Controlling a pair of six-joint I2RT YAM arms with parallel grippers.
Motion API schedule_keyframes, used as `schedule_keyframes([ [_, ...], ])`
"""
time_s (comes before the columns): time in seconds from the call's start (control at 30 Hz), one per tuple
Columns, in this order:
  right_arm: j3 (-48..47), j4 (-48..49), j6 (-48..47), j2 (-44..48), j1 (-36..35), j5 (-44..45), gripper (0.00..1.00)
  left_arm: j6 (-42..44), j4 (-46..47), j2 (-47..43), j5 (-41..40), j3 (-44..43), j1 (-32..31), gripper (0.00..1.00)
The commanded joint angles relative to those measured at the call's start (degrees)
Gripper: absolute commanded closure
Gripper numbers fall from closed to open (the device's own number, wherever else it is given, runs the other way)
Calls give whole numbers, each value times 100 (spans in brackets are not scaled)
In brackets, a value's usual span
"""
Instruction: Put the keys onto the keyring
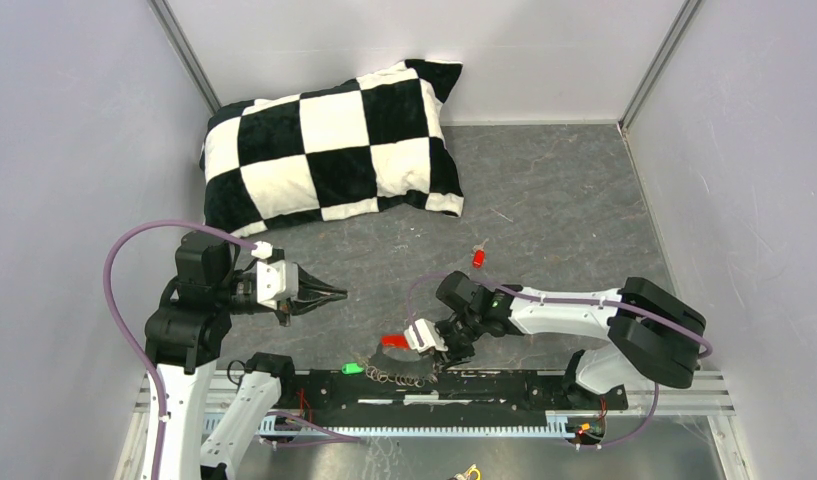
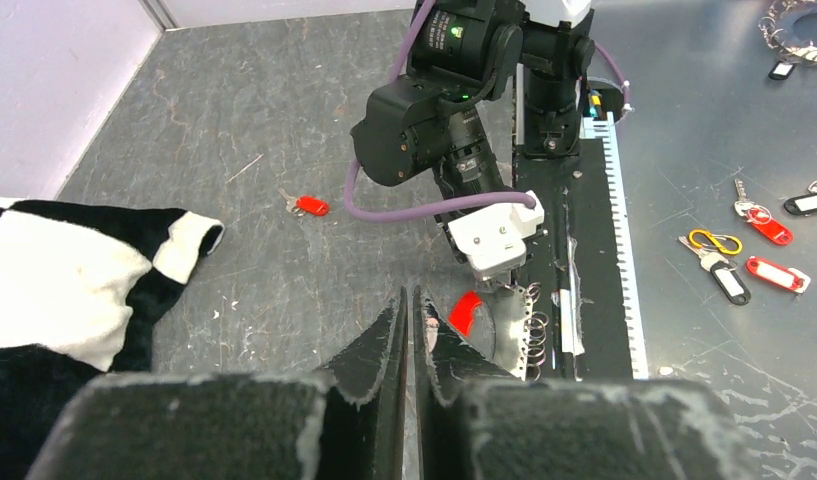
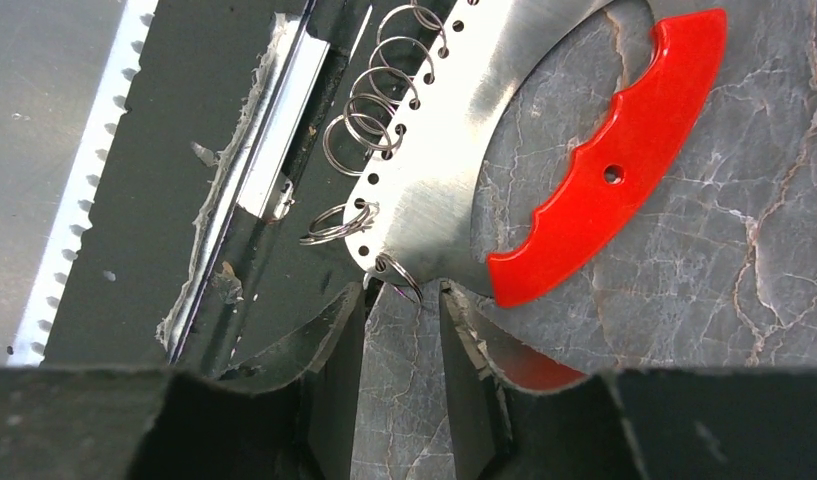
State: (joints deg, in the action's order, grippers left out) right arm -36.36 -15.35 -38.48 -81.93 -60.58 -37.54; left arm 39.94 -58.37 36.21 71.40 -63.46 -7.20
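The keyring (image 1: 396,362) lies partly over the back edge of the black rail: a curved red fob (image 3: 624,160) on a shiny perforated metal plate (image 3: 434,190) carrying several wire rings (image 3: 369,115). My right gripper (image 3: 401,295) stands over the plate's end, open by a narrow gap, with one small ring (image 3: 399,272) right at its fingertips and nothing clamped. The red-headed key (image 1: 478,257) lies alone on the grey floor, also visible as the red key (image 2: 309,205). The green-headed key (image 1: 353,368) rests left of the rings. My left gripper (image 1: 329,296) hovers shut and empty, to the left.
A black-and-white checkered pillow (image 1: 334,150) fills the back left. The black rail (image 1: 484,385) runs along the near edge. Beyond it, spare tagged keys (image 2: 764,225) lie on a metal surface. Grey walls close in on both sides.
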Motion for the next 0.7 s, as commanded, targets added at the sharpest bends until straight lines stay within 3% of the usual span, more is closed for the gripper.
schedule_keyframes([
  [0.0,-258,-74,-134,-113,-2,-168,62,117,-16,-62,-63,-148,-9,88],
  [0.2,-261,-91,-76,-148,-33,-175,70,128,-11,-78,-82,-149,-12,88],
  [0.47,-267,-85,20,-130,-34,-215,98,141,-14,-96,-104,-154,-9,88],
  [0.67,-428,-308,178,-35,-25,-131,99,118,-17,-101,-144,-166,-14,87],
])
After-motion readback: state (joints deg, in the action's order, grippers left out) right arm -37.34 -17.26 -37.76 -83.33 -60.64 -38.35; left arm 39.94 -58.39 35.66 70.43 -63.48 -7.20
